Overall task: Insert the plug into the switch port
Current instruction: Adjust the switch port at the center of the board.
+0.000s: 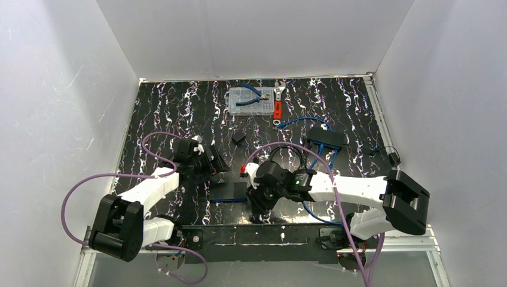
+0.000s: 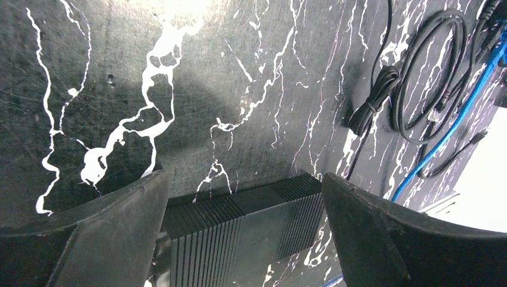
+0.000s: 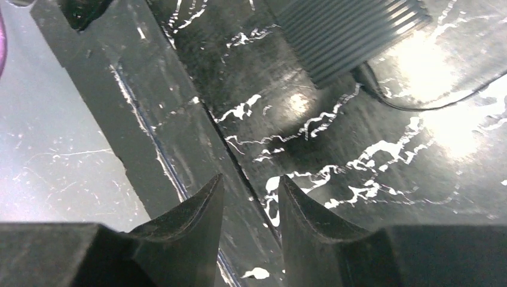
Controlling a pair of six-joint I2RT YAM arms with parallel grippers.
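**RISKS**
1. Neither pair of fingers holds the plug, and I cannot pick it out w/ certainty in any view. A thin black lead runs off from the near corner of the switch box. Whether it ends in a plug already seated, I cannot tell.
2. Grabbing the wrong lead is a likely error: a coiled black cable and a blue cable both lie just beside the box.
3. The box is flat, looks light and sits loose on the desk. A push on the port edge w/o bracing would prob. slide it.
4. The switch port itself is not visible, so misalignment at entry is a real chance.

**FINGERS**
- Left fingers: spread to max and empty, one on each side of the box. Contact w/ its sides cannot be confirmed.
- Right fingers: part open w/ a narrow gap, nothing held. Only bare desk shows between the tips.

**LOCATION**
The box lies flat on the desk between the two arms. It sits approx. centred under the left pair and just beyond the right pair.
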